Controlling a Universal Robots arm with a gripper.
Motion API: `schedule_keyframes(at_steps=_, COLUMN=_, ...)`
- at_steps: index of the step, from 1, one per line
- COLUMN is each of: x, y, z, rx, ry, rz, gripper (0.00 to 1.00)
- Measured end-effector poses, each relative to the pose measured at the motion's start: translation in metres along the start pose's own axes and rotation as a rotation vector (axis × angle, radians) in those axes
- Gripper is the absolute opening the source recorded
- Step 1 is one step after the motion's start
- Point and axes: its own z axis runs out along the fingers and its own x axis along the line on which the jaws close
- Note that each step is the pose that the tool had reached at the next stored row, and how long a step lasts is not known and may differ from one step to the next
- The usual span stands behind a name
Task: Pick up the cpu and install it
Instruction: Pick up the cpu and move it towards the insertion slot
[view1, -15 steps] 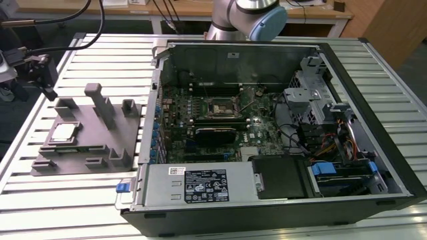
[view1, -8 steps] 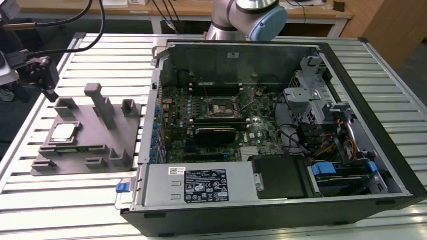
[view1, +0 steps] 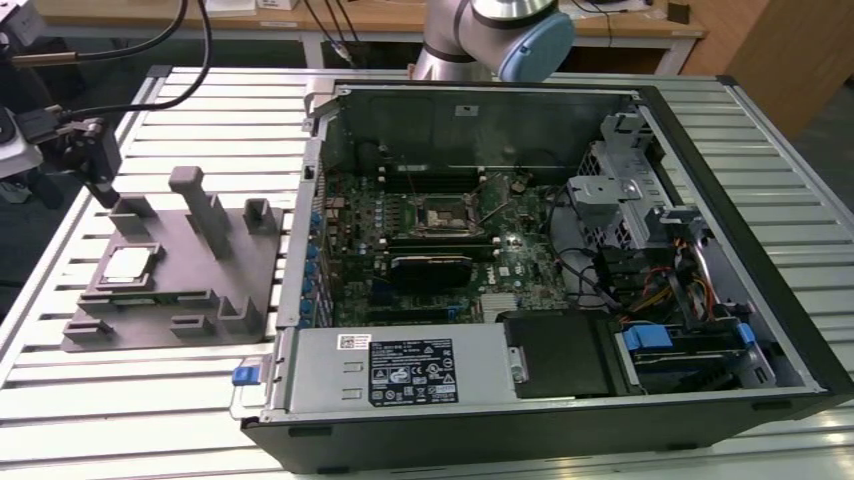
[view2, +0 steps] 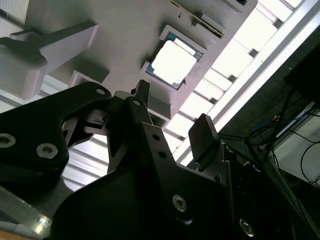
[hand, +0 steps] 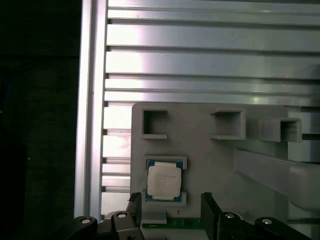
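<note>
Cpu (hand: 164, 180) lies flat in its shallow recess on the grey plastic holder (hand: 210, 150), and I see my gripper (hand: 170, 198) above it, fingers spread, holding nothing.

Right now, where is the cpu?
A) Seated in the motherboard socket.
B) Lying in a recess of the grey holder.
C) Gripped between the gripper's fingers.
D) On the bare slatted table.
B: in the first wrist view the cpu lies flat in the grey holder, and the open gripper holds nothing.
</note>
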Motion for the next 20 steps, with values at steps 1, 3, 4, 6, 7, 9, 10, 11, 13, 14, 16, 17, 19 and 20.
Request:
schedule_keyframes(at_steps=1, x=0.0000, y=0.0000, z=0.0007, rx=0.0000, ry=0.0000, rz=0.000, gripper=0.59)
schedule_keyframes(at_steps=3, x=0.0000, y=-0.0001, z=0.0021, rx=0.0000, ry=-0.0001, rz=0.000, gripper=0.59)
schedule_keyframes(at_steps=4, x=0.0000, y=-0.0001, z=0.0027, rx=0.0000, ry=-0.0001, rz=0.000, gripper=0.59)
schedule_keyframes(at_steps=6, x=0.0001, y=-0.0002, z=0.0042, rx=0.0000, ry=0.0000, rz=0.000, gripper=0.59)
schedule_keyframes(at_steps=7, x=0.0001, y=-0.0002, z=0.0049, rx=0.0000, ry=-0.0001, rz=0.000, gripper=0.59)
schedule_keyframes(at_steps=9, x=0.0001, y=-0.0003, z=0.0062, rx=0.0000, ry=0.0000, rz=0.000, gripper=0.59)
schedule_keyframes(at_steps=10, x=0.0001, y=-0.0003, z=0.0070, rx=0.0000, ry=-0.0001, rz=0.000, gripper=0.59)
schedule_keyframes(at_steps=11, x=0.0001, y=-0.0003, z=0.0078, rx=0.0000, ry=0.0000, rz=0.000, gripper=0.59)
schedule_keyframes(at_steps=13, x=0.0001, y=-0.0004, z=0.0102, rx=0.0000, ry=0.0000, rz=0.000, gripper=0.59)
schedule_keyframes(at_steps=14, x=0.0001, y=-0.0005, z=0.0117, rx=0.0000, ry=0.0000, rz=0.000, gripper=0.59)
schedule_keyframes(at_steps=16, x=0.0002, y=-0.0006, z=0.0147, rx=0.0000, ry=-0.0001, rz=0.000, gripper=0.59)
schedule_keyframes(at_steps=17, x=0.0002, y=-0.0007, z=0.0160, rx=-0.0001, ry=-0.0001, rz=0.000, gripper=0.59)
schedule_keyframes(at_steps=19, x=0.0002, y=-0.0008, z=0.0185, rx=0.0000, ry=0.0000, rz=0.000, gripper=0.59)
schedule_keyframes(at_steps=20, x=0.0003, y=-0.0009, z=0.0195, rx=0.0000, ry=0.0000, rz=-0.003, gripper=0.59)
